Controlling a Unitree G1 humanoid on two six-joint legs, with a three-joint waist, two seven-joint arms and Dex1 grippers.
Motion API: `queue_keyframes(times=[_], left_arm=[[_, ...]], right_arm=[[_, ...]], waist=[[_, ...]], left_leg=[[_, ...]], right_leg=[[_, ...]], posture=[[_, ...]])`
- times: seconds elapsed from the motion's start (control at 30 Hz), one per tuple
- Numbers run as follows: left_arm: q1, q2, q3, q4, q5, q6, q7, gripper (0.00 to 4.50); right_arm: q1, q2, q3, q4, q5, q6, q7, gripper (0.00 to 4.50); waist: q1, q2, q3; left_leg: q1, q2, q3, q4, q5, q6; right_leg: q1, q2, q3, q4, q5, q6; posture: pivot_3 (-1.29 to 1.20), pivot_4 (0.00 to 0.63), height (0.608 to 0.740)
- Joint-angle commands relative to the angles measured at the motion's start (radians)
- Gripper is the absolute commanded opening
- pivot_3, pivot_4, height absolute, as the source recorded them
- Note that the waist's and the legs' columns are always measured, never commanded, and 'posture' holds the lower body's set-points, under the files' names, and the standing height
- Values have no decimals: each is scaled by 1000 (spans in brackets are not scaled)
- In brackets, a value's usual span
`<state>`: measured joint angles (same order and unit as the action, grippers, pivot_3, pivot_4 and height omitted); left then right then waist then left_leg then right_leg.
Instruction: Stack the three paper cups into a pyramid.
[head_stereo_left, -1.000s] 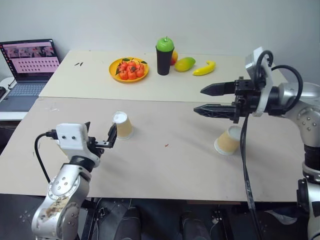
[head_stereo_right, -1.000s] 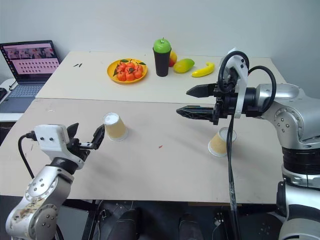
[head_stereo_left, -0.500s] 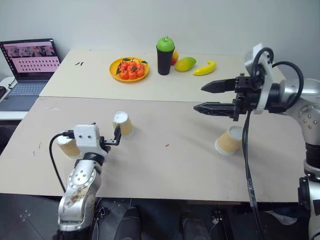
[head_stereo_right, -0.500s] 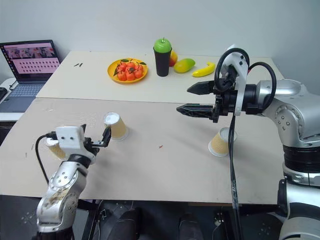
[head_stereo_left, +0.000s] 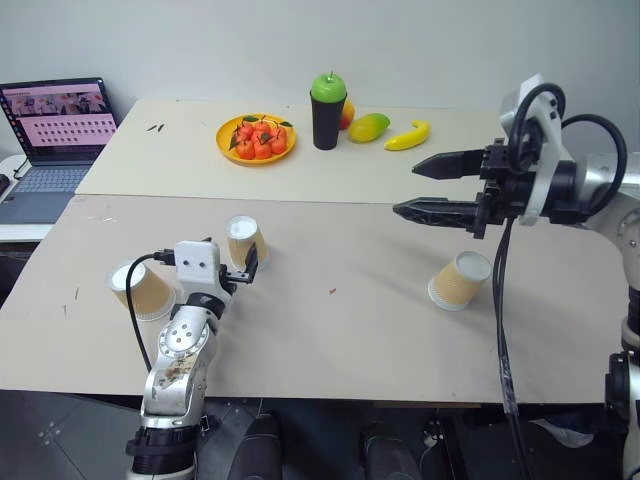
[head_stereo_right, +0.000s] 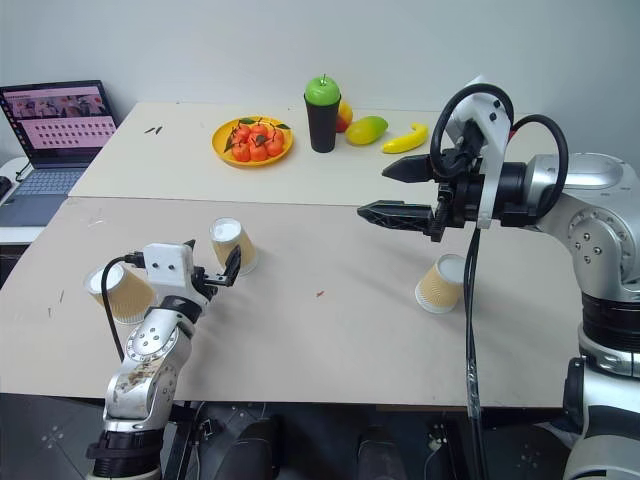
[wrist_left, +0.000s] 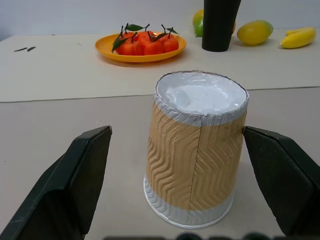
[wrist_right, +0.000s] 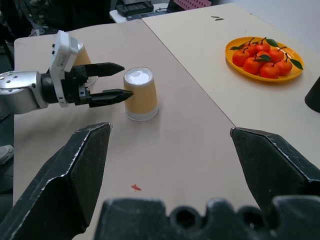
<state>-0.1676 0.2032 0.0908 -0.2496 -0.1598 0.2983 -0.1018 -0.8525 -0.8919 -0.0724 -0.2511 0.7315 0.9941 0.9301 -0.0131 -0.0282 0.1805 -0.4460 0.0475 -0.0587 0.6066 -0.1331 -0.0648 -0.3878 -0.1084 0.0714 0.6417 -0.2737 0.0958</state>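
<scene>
One paper cup (head_stereo_left: 244, 243) stands upside down on the near table, white base up. My left gripper (head_stereo_left: 238, 266) is open just in front of it, and in the left wrist view the cup (wrist_left: 195, 150) stands between the two black fingers (wrist_left: 75, 185) without touching them. A second paper cup (head_stereo_left: 143, 290) stands upside down to the left of that arm. The third paper cup (head_stereo_left: 460, 280) stands upside down at the right. My right gripper (head_stereo_left: 406, 189) hovers open above the table, up and left of that cup, holding nothing.
The far table holds an orange plate (head_stereo_left: 258, 155) of red fruit, a black cup with a green top (head_stereo_left: 329, 110), a mango (head_stereo_left: 369, 127) and a banana (head_stereo_left: 408, 136). A laptop (head_stereo_left: 55, 130) sits at the far left. A seam (head_stereo_left: 330, 201) joins the two tables.
My left gripper has moved right and down to the upside-down cup, uncovering the cup standing at the left. The right gripper has stayed almost where it was.
</scene>
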Motion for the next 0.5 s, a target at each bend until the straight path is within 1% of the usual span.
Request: queue_keyframes(times=[0.03,0.47,0.5], left_arm=[[-42,5,-5,28,18,-44,-14,4483],[-125,-9,-19,128,45,-81,-27,4483],[-128,-10,-18,132,47,-83,-26,4225]], right_arm=[[-26,-14,-58,-32,25,5,-16,4500],[-14,-13,-66,-36,30,-12,-37,4500],[-13,-13,-65,-36,30,-13,-37,4500]], waist=[[0,0,0],[-1,0,0],[-1,0,0]], left_leg=[[0,0,0,0,0,0],[0,0,0,0,0,0],[0,0,0,0,0,0]], right_leg=[[0,0,0,0,0,0],[0,0,0,0,0,0],[0,0,0,0,0,0]], posture=[[0,150,735],[0,150,735],[0,150,735]])
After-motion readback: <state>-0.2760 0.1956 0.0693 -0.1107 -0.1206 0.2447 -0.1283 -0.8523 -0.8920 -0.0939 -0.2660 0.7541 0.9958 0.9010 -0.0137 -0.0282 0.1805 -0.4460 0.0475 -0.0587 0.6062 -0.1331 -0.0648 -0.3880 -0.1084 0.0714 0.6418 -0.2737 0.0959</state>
